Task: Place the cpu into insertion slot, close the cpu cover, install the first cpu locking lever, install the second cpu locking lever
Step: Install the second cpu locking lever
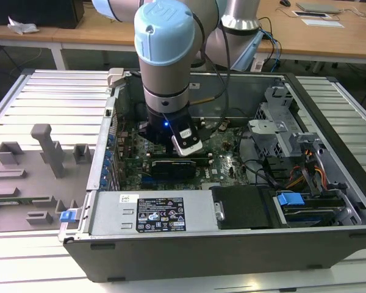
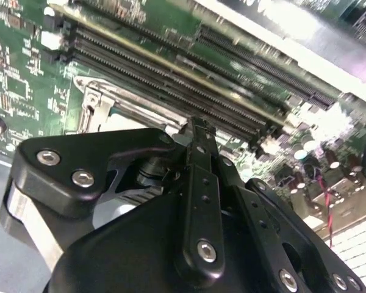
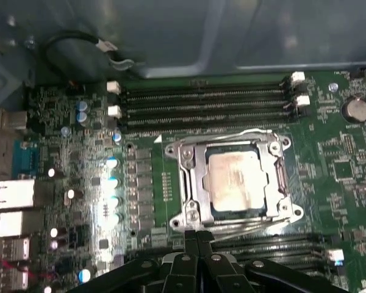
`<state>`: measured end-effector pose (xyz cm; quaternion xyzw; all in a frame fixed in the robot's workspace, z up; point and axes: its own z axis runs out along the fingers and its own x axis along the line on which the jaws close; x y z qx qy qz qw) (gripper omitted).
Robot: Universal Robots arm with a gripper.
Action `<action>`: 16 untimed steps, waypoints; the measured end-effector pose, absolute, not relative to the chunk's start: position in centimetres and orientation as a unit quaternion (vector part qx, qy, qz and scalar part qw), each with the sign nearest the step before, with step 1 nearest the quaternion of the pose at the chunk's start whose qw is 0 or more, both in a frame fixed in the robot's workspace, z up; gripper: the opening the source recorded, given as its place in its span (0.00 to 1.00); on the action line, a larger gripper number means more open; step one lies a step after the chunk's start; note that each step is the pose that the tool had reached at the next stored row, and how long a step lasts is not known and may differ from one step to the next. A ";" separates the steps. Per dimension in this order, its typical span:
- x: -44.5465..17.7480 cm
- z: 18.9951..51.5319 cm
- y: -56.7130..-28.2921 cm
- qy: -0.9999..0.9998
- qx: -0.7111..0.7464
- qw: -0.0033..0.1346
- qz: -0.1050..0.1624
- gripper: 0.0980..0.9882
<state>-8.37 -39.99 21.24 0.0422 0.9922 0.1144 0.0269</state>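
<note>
1. Looking at the first wrist view, you see the cpu [image 3: 236,181] lying flat in the insertion slot [image 3: 232,183], right of the frame's centre, its pale metal top showing.
2. You can see the cpu cover [image 3: 192,183] down over the slot, its silvery frame ringing the chip, whose top shows through the central window.
3. Thin wire levers [image 3: 244,227] run along the frame's lower edge and along its upper edge; you cannot tell whether they are latched.
4. Your claw [image 3: 197,235] sits at the bottom centre of that frame, its two black fingers pressed together with nothing between them, tips just below the cover's lower edge.
5. In the second wrist view the same shut fingers [image 2: 198,131] reach toward the metal frame [image 2: 100,104] at centre left, with the long memory slots [image 2: 171,67] running across the upper half.
6. In the exterior view the arm [image 1: 168,55] comes down from the top centre into the open computer case [image 1: 171,210], which rests on a ribbed grey surface [image 1: 49,91].
7. A grey holder block [image 1: 46,146] stands on that surface at the left of the frame, close beside the case.
</note>
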 end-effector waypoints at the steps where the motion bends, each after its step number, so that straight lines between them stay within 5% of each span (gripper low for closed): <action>1: -8.4 21.2 -40.0 0.992 0.042 0.027 0.118 0.01; 16: -9.1 19.8 -39.8 0.989 0.043 0.026 0.138 0.01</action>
